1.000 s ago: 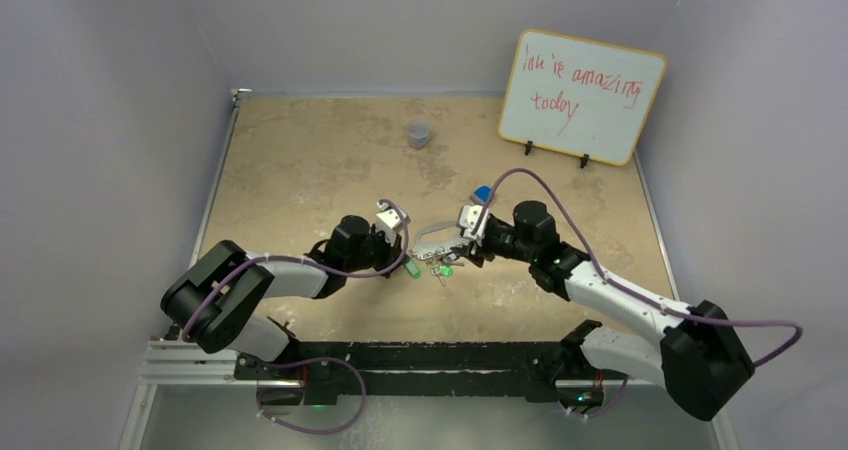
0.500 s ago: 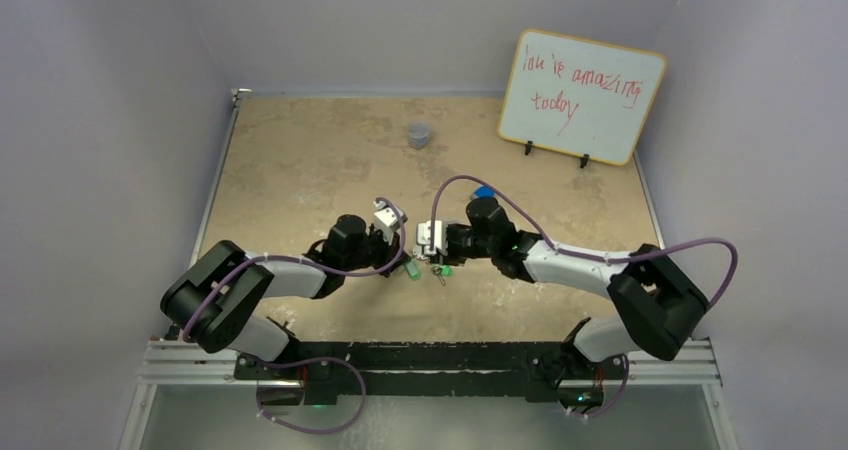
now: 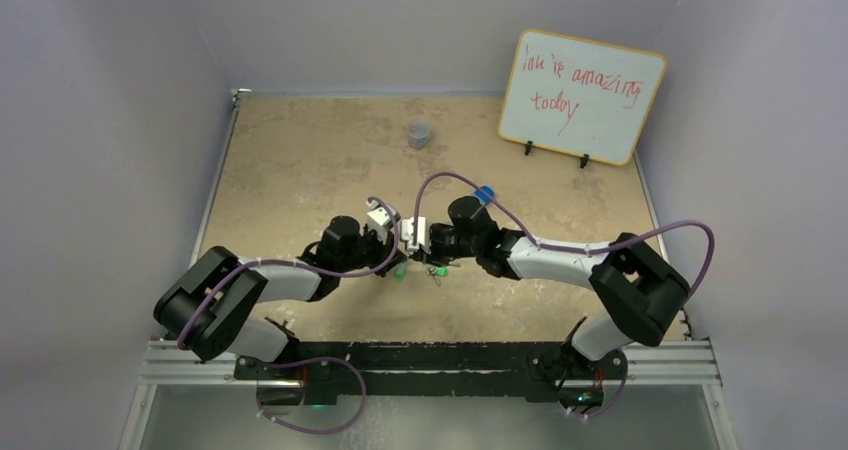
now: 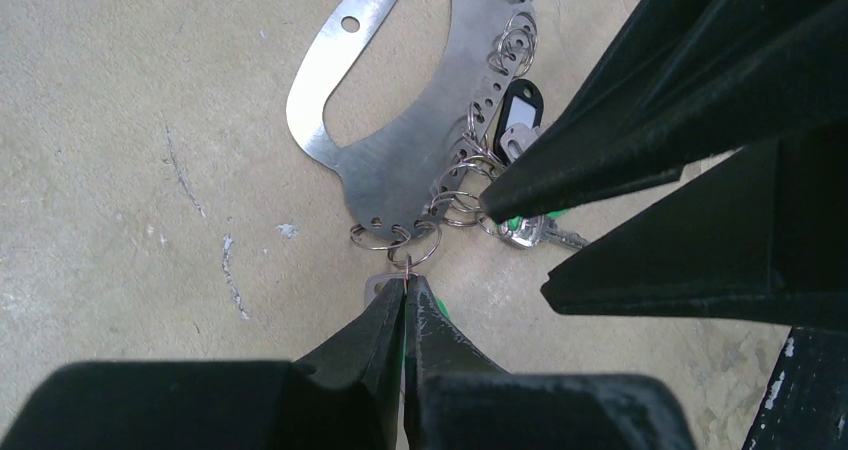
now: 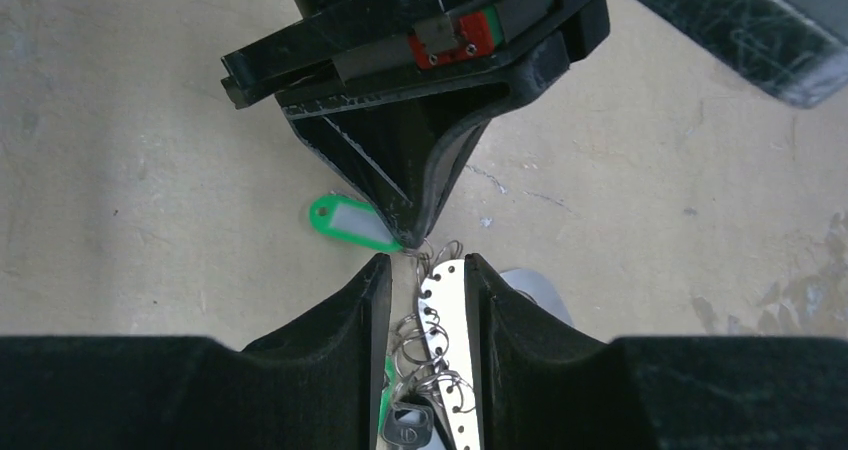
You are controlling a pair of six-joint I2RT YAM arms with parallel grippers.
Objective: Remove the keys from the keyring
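- At the middle of the table (image 3: 300, 150), the left gripper (image 4: 405, 288) is pinched tight on one small ring (image 4: 413, 257) at the edge of the keyring (image 4: 390, 170), likely to work it off
- The right gripper (image 5: 427, 265), fingers parted, straddles that edge, probably to steady it
- The keys (image 4: 530, 232) lie attached alongside

The keyring (image 4: 400, 120) is found near the middle of the tabletop (image 3: 300, 160), with the keys (image 4: 540, 232) gathered along its edge nearer the arms. The left pincer (image 4: 405, 288) is set at the keyring's left and is closed on a ring of the keys. The right pincer (image 5: 425, 262) is set opposite, tip to tip, and the keyring's edge is straddled by its spread fingers. A block (image 3: 484, 193) is placed just behind the right pincer. A cup (image 3: 419, 133) is placed farther back, and a whiteboard (image 3: 582, 95) is stood at the far right corner.
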